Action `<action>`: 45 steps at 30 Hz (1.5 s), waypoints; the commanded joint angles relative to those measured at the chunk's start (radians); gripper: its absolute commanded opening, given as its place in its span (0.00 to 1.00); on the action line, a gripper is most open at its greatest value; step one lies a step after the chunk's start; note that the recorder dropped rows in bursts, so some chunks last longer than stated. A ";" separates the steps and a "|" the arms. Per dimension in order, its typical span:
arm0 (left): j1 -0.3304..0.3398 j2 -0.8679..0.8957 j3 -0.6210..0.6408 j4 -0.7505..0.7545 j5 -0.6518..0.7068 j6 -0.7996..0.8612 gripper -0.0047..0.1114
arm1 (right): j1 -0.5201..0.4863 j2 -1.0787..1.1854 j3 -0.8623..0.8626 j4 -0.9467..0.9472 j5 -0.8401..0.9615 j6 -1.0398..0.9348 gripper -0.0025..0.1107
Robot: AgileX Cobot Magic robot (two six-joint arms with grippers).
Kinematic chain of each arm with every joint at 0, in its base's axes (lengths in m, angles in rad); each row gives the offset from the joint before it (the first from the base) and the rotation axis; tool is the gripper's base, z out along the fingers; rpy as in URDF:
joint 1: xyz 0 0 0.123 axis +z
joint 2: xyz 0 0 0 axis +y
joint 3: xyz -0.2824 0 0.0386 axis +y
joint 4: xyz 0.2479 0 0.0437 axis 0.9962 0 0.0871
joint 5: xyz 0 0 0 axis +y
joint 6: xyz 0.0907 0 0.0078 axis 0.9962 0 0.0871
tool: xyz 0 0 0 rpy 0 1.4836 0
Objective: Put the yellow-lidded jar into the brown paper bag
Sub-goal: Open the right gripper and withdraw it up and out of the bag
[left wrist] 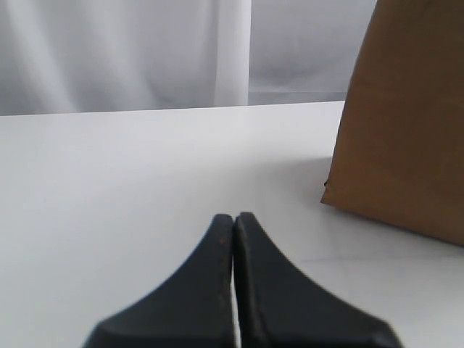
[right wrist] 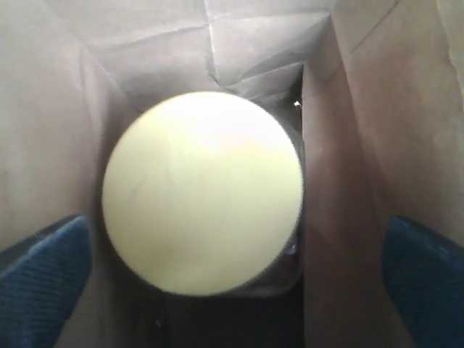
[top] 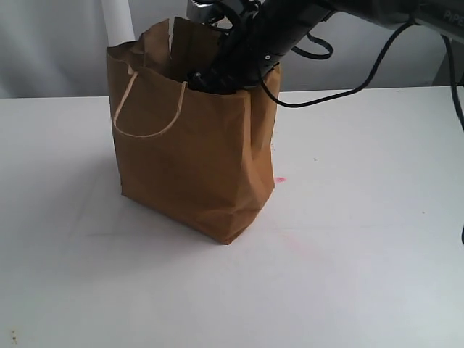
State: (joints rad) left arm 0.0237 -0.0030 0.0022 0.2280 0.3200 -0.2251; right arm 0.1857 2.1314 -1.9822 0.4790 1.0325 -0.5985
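Bag: tall, creased brown kraft paper bag (top: 190, 163); stood upright on the white table (top: 362, 254) with its mouth open upward; one pale twisted cord loop handle (top: 145, 132) hung down the front face.
Jar: clear plastic jar with a wide round yellow lid (right wrist: 201, 192); sat inside the bag, down between the paper walls; seen from above in the right wrist view, so the lid hid most of the body; the bag's wall hid it in the exterior view.
Right claw (right wrist: 232, 286): lowered into the bag's mouth above the jar; its two blue-padded fingers (right wrist: 40, 279) were spread wide, one on each side of the lid and clear of it; gripped nothing.
Right arm: black arm (top: 261, 40); slanted down from the upper right into the bag's opening.
Left claw (left wrist: 234, 228): black; tips pressed together with nothing between them; low over bare table, near the bag but apart from it.
Mark: small pink spot (top: 280, 179); on the table just beside the bag's base.
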 commanded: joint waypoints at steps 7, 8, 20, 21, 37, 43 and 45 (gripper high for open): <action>-0.003 0.003 -0.002 -0.004 -0.010 -0.004 0.05 | 0.004 0.000 -0.193 0.036 0.189 0.029 0.95; -0.003 0.003 -0.002 -0.004 -0.010 -0.004 0.05 | 0.004 0.000 -0.210 0.037 0.189 0.034 0.93; -0.003 0.003 -0.002 -0.004 -0.010 -0.004 0.05 | 0.004 -0.096 -0.253 0.056 0.189 0.147 0.02; -0.003 0.003 -0.002 -0.004 -0.010 -0.004 0.05 | 0.004 -0.113 -0.253 0.056 0.189 0.164 0.02; -0.003 0.003 -0.002 -0.004 -0.010 -0.004 0.05 | 0.002 -0.524 0.241 -0.129 0.189 0.285 0.02; -0.003 0.003 -0.002 -0.004 -0.010 -0.004 0.05 | 0.002 -0.729 0.466 -0.134 0.176 0.323 0.02; -0.003 0.003 -0.002 -0.004 -0.010 -0.004 0.05 | 0.002 -0.841 0.583 -0.137 0.149 0.345 0.02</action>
State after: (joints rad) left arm 0.0237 -0.0030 0.0022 0.2280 0.3200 -0.2251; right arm 0.1857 1.3837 -1.4931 0.3520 1.2141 -0.2746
